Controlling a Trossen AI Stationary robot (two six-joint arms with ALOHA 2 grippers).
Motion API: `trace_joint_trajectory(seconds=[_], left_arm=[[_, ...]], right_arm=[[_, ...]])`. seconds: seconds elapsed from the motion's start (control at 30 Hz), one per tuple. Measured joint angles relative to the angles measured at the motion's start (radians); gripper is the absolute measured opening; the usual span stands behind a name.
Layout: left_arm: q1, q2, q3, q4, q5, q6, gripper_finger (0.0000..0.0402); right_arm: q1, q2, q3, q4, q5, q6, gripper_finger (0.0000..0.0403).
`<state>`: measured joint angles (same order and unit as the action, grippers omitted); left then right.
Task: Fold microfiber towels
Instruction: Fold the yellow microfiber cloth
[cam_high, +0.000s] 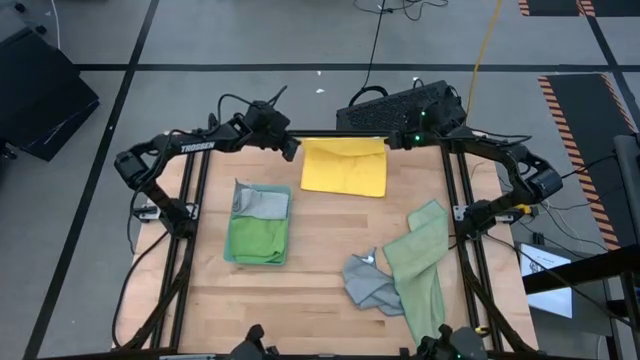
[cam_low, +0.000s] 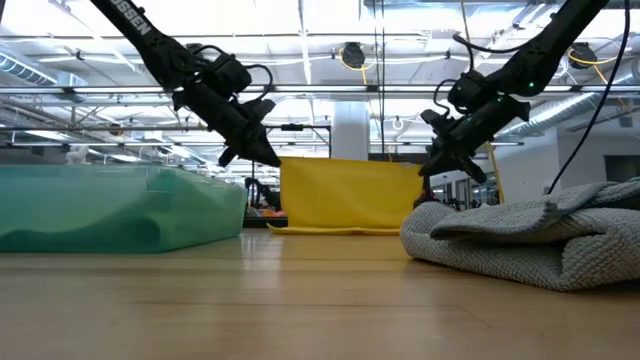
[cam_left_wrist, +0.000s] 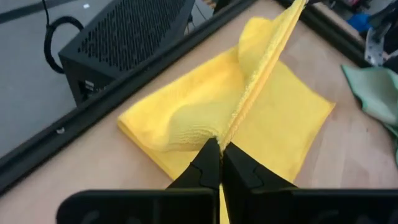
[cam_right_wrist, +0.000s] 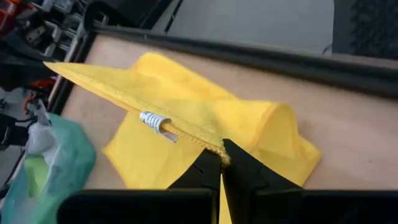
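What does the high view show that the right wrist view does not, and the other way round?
Only the high view: the loose pale sage green cloth and the crumpled grey cloth on the table's right, and the left claw shut on the towel's corner.

Only the right wrist view: a small white label on the lifted edge.

Both: the folded stack of grey and bright green cloths, the yellow microfiber towel at the far edge of the wooden table, and the right claw shut on its corner.

grey towel (cam_low: 520, 240): cut off at the frame's right edge in our low view
teal pile (cam_low: 110, 210): we lose it at the left edge
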<state>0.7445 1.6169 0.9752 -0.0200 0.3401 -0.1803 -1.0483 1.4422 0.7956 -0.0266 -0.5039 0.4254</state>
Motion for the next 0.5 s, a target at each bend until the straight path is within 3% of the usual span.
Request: trace_joint_trajectory(seconds=[0.27,0.5], left_arm=[[-0.024,0.000,0.000,-0.008,0.000,-0.005,0.0003],[-0.054,0.028,-0.035,-0.009,0.002,-0.015,0.0003]], right_arm=[[0.007,0.000,0.000,-0.152,-0.079,0.028,0.0002],[0.007,0.000,0.000,-0.313,-0.127,-0.069,0.0002]])
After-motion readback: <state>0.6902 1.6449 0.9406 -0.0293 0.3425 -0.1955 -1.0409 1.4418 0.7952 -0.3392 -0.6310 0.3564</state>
